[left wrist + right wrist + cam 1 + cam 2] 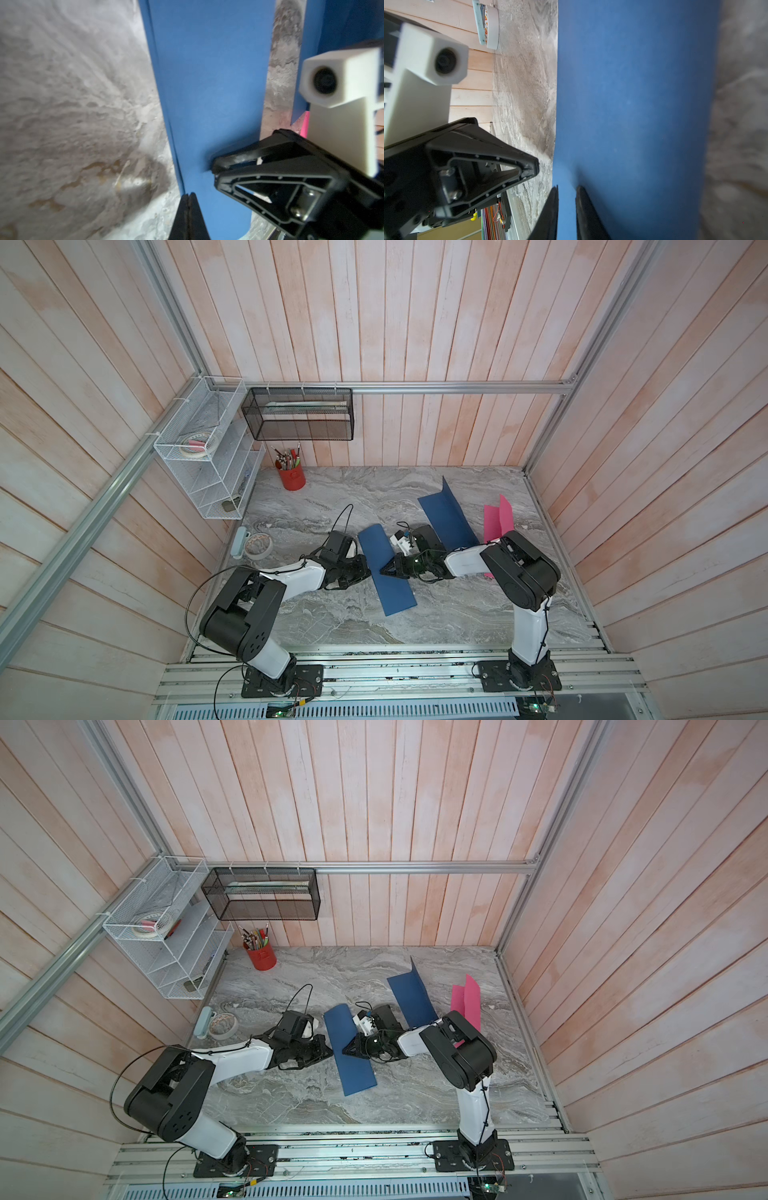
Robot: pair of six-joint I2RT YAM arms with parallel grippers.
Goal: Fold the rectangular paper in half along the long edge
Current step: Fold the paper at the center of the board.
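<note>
- Nearest, two black-and-white robot arms rise from base plates on a metal rail at the near edge of a grey marbled counter. Both bend inward toward the middle.
- Between them lies a dark blue rectangular paper. It is flat on the counter as a long, narrow strip, slanting from near to far.
- The left gripper is clenched, its jaws pressed together on nothing. Its tip meets the strip's long edge on the left arm's side, where a thin darker blue line runs along the edge.
- The right gripper reaches in from the opposite side, its tip low over the strip, partway across its width. Its jaws stand a narrow gap apart and grasp nothing. Blur makes it hard to say whether the tip touches the sheet.
- The two gripper tips point at each other, close together.
- Farther back on the left, a white roll of tape lies flat near the counter's edge, with a pale blue oblong object just beside it.
- Farther back on the right lies a second dark blue sheet, one long flap standing up.
- Beside that is a pink paper sheet, also partly raised and partly hidden by the right arm.
- In the far left corner stands a red cylindrical cup of pencils.
- Above, a white wire shelf hangs on the left wall and a black mesh basket on the back wall.
</note>
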